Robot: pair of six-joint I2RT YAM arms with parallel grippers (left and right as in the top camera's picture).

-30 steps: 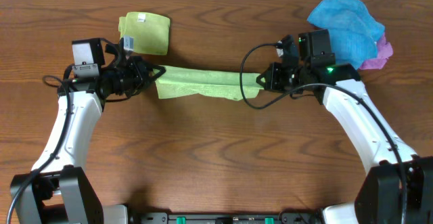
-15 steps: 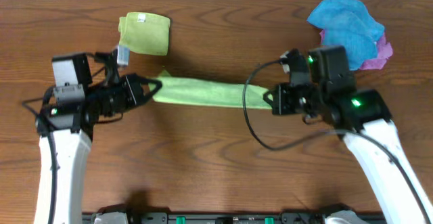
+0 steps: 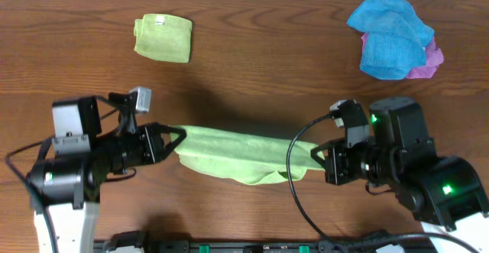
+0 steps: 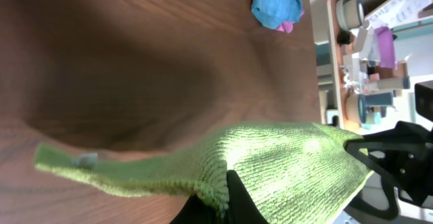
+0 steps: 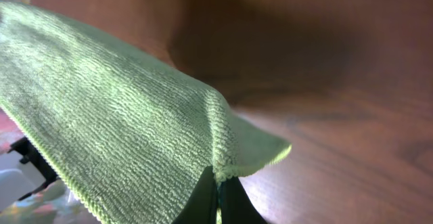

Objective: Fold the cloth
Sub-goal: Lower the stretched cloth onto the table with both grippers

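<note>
A light green cloth [image 3: 241, 154] hangs stretched between my two grippers, lifted above the brown table [image 3: 252, 62] and sagging in the middle. My left gripper [image 3: 175, 137] is shut on its left end; the left wrist view shows the cloth [image 4: 284, 166] pinched between the black fingers [image 4: 226, 200]. My right gripper [image 3: 317, 155] is shut on its right end; the right wrist view shows the cloth [image 5: 115, 116] clamped in the fingertips [image 5: 218, 187].
A folded green cloth [image 3: 163, 37] lies at the back left. A blue cloth [image 3: 390, 30] on a purple one [image 3: 428, 60] is piled at the back right, and it also shows in the left wrist view [image 4: 275, 1].
Both arms have drawn back toward the front edge and risen toward the camera, carrying the green cloth with them. The cloth has left the table's middle and now hangs spread and sagging.
</note>
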